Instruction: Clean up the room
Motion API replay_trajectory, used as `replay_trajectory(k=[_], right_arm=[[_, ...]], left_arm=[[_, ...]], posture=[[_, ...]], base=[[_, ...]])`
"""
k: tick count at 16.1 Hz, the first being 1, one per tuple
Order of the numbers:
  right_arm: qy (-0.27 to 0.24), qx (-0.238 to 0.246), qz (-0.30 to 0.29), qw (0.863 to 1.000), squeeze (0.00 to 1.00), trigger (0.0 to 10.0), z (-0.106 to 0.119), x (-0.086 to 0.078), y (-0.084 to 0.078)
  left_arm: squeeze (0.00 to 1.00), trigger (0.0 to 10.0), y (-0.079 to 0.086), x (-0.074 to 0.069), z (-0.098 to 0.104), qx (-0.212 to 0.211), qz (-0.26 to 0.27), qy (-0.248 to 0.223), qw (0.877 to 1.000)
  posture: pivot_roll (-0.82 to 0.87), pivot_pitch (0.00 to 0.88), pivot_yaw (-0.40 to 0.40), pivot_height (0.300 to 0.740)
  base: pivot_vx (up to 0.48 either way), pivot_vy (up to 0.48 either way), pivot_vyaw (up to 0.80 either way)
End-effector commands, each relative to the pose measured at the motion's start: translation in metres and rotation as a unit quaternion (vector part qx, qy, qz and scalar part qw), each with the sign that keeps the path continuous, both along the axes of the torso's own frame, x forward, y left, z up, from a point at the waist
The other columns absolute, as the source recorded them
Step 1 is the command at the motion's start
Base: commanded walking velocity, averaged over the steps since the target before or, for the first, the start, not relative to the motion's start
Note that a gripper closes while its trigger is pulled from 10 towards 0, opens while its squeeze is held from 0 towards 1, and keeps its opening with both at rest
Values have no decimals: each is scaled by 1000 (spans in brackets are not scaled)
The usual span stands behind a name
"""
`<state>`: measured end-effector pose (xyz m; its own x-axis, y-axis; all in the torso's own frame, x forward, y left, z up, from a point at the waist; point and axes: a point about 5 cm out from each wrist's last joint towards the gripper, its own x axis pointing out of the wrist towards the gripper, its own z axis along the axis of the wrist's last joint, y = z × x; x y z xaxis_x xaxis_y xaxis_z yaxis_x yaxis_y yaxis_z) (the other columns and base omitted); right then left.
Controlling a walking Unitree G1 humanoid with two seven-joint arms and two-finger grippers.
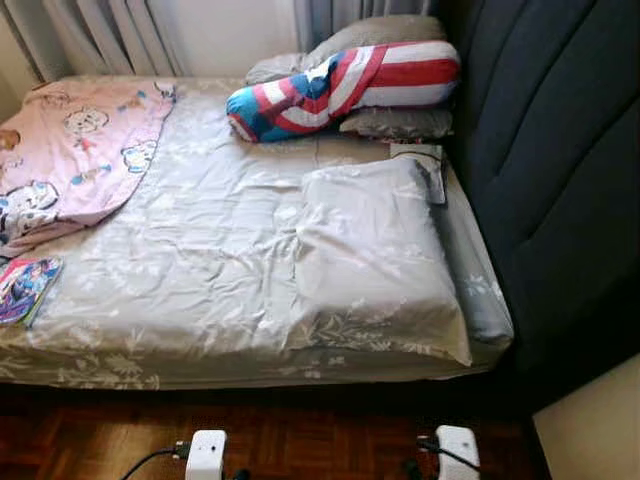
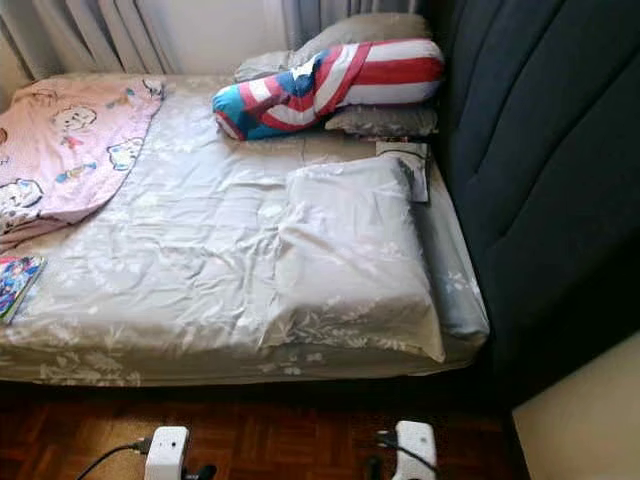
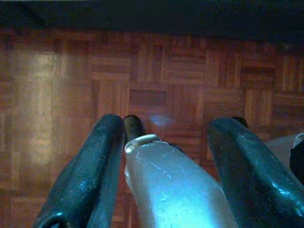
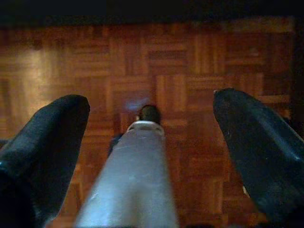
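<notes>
**Bed waiting, both arms hanging idle**

While nothing is being gripped, the left gripper (image 3: 161, 156) and right gripper (image 4: 147, 147) are hanging with fingers spread over the wooden floor (image 3: 156, 71). Mid-frame, the pillow (image 1: 375, 255) is lying on the bed (image 1: 200, 260); a pink blanket (image 1: 75, 150) is bunching upper left, probably needing straightening, and a book (image 1: 25, 288) is perching at the left edge.

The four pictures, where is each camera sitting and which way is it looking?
Left eye view: on the head, looking down at the bed; silver arms at the bottom edge.
Right eye view: beside it, same bed and striped bolster pillow.
Left wrist view: along the open left end effector at the parquet floor.
Right wrist view: along the open right end effector, same floor.
</notes>
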<state>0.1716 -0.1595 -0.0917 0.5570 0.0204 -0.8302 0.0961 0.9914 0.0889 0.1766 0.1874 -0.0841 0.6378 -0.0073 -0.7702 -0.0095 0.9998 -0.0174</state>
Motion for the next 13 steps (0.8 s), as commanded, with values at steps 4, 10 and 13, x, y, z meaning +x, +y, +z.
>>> replay_trajectory(k=[4, 10, 13], right_arm=[[6, -3, 1, 1000, 0, 10000, -3, -7, 14], [6, -11, -18, 1000, 0, 10000, -5, -24, -33], [3, -25, -23, 999, 0, 10000, 1, -19, -61]], left_arm=[[0, 10000, 14, -13, -4, -2, 12, 15, 1000], [0, 10000, 14, -15, -4, -3, 13, 15, 1000], [0, 10000, -1, 0, -1, -7, 7, 6, 1000]], posture=[[24, 115, -20, 740], [29, 111, -25, 740], [31, 105, -26, 740]], base=[[68, 0, 0], [341, 0, -498], [347, 0, 0]])
